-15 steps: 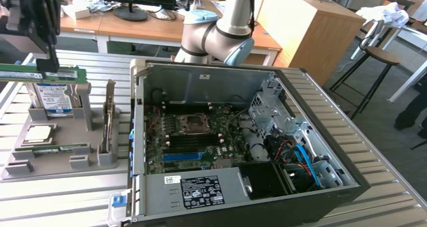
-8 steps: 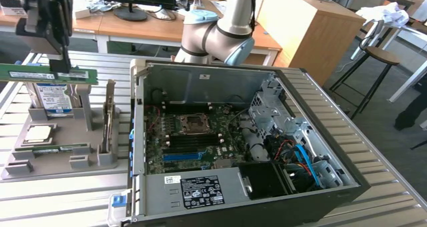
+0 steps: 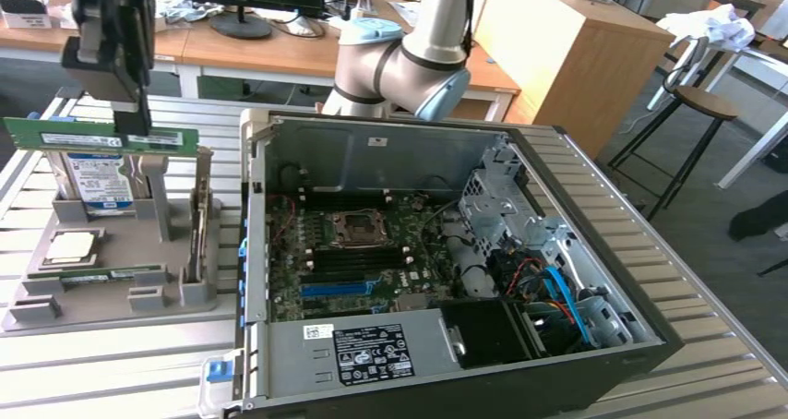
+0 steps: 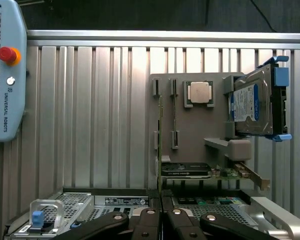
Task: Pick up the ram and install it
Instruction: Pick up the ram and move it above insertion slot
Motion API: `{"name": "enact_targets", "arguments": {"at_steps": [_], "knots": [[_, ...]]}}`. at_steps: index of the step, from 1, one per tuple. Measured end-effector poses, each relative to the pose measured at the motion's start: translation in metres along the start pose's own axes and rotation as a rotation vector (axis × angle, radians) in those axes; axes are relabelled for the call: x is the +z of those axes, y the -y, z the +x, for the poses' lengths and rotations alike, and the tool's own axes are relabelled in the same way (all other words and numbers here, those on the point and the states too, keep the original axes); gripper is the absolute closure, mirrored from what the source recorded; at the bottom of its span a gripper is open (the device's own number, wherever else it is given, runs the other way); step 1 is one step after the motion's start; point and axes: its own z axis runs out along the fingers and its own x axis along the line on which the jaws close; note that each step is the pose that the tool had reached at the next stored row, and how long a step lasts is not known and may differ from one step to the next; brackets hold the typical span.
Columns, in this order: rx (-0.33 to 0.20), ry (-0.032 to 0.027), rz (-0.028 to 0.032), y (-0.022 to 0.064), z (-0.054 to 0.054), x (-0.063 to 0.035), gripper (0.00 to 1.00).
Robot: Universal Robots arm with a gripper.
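Foreground: open computer case (image 3: 369, 156), being shown with its motherboard exposed, on the slatted desk (image 3: 87, 377).
Beside it: grey holder tray (image 3: 111, 285).
Above the tray: the ram (image 3: 74, 140), being held level in the air and being clamped at its upper edge by the hand (image 3: 132, 122).
Handling, as judged: light, stiff, thin, fragile. It is best being gripped along the long edges, with chips and contacts being left untouched.

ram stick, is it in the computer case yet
No, the gripper holds the ram up over the grey tray, outside the case.
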Motion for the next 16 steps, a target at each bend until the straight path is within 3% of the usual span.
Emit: {"name": "enact_targets", "arguments": {"at_steps": [16], "knots": [[0.0,0.0,-0.0001,0.0339,0.0,-0.001,0.89]]}}
